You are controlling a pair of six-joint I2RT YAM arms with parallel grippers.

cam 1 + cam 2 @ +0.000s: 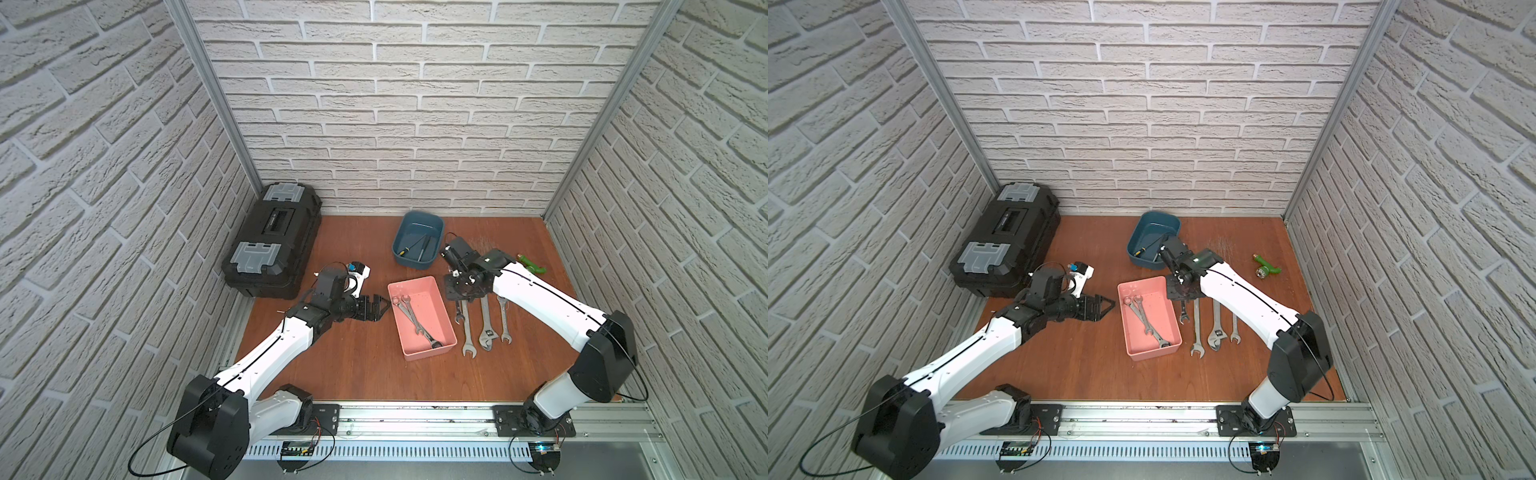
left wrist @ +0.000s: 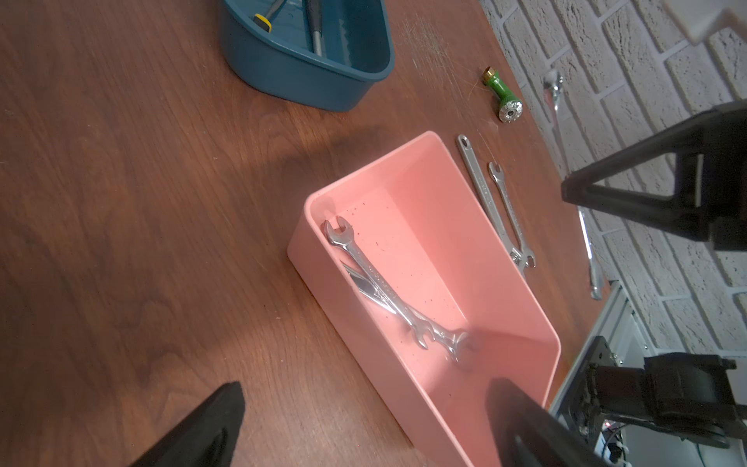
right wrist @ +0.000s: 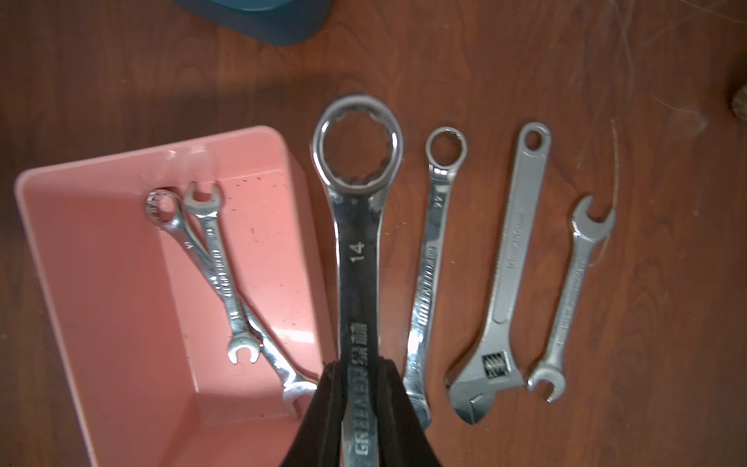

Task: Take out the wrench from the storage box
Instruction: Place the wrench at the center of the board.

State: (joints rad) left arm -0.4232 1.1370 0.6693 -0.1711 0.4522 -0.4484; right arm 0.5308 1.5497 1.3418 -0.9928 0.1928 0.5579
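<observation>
Pink box (image 3: 101,283) sits just beside the right fingers (image 3: 323,412), which are clamped on a wrench (image 3: 357,250) by its shank, outside the box, probably to join the row of tools (image 3: 432,263) on the worktop (image 3: 121,81). Empty left fingers (image 2: 202,428) stand spread; two wrenches (image 3: 218,263) lie inside.
</observation>
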